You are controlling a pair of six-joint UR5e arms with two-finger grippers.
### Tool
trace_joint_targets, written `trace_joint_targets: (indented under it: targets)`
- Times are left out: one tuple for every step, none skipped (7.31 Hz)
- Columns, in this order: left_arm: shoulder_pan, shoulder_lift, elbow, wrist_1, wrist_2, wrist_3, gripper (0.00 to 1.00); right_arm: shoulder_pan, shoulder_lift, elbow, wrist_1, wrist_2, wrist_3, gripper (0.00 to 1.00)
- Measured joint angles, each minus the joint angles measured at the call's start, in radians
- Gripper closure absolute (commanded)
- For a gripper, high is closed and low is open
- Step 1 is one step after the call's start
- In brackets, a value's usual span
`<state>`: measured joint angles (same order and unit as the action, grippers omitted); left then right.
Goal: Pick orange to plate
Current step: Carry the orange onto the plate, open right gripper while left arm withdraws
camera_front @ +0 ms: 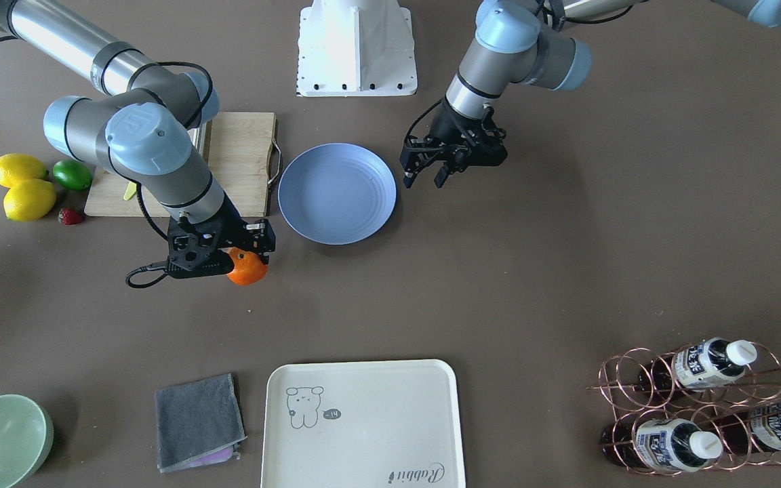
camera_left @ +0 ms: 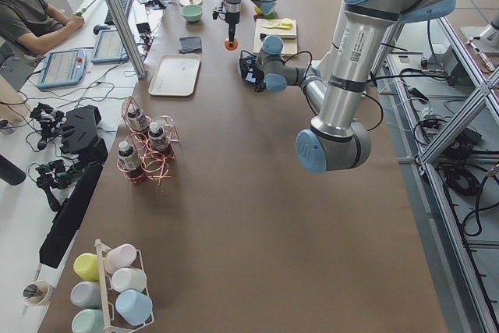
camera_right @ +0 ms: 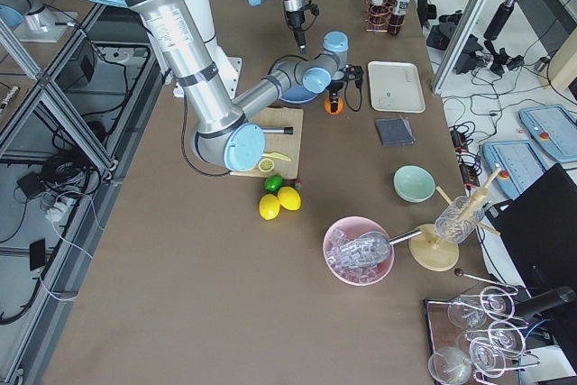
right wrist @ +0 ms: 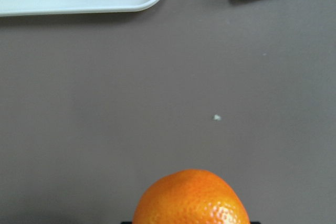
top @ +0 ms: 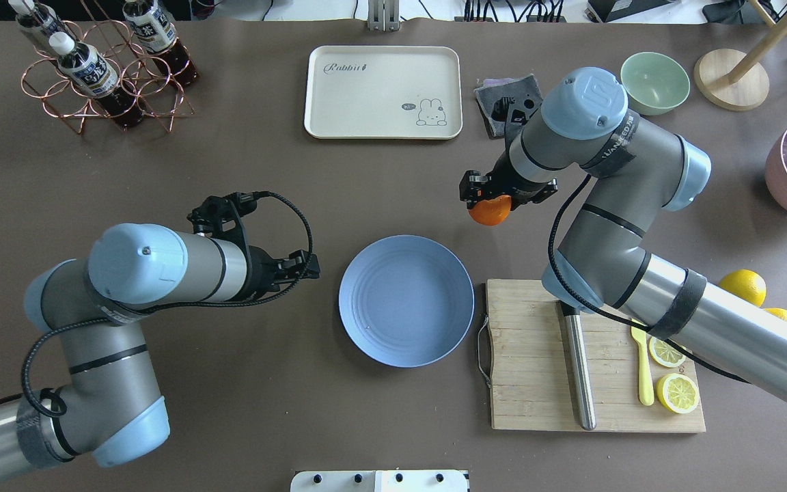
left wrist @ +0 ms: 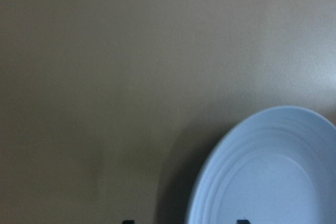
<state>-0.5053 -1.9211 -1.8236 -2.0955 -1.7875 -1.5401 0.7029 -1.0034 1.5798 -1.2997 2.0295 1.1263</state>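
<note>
Front on: clamped the orange (camera_front: 248, 272) in the closed right gripper (camera_front: 245, 257), near the plate (camera_front: 336, 193) but off its rim. Held the left gripper (camera_front: 426, 179) spread open and empty at the plate's opposite side. From overhead: hung between the plate and the grey cloth (top: 492, 96). At the right wrist: showed the orange's top against brown table

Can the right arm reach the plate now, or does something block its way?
Probably yes. The right gripper, holding the orange, is just off the rim of the plate, with only table between them. The left gripper is at the plate's opposite side, apart from it, so it should not obstruct.
</note>
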Motion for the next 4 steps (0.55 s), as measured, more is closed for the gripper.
trace_joint_targets:
  targets:
    - [-0.071, 0.047, -0.018, -0.001, -0.069, 0.072, 0.21, -0.038, 0.015, 0.033, -0.008, -0.011, 0.079, 1.00]
    - [-0.138, 0.082, -0.026, -0.001, -0.134, 0.142, 0.21, -0.097, 0.034, 0.055, -0.026, -0.048, 0.149, 1.00]
    - [-0.189, 0.107, -0.028, -0.001, -0.179, 0.198, 0.20, -0.165, 0.052, 0.065, -0.045, -0.103, 0.194, 1.00]
    - [-0.219, 0.122, -0.027, -0.001, -0.200, 0.237, 0.18, -0.218, 0.063, 0.068, -0.054, -0.144, 0.219, 1.00]
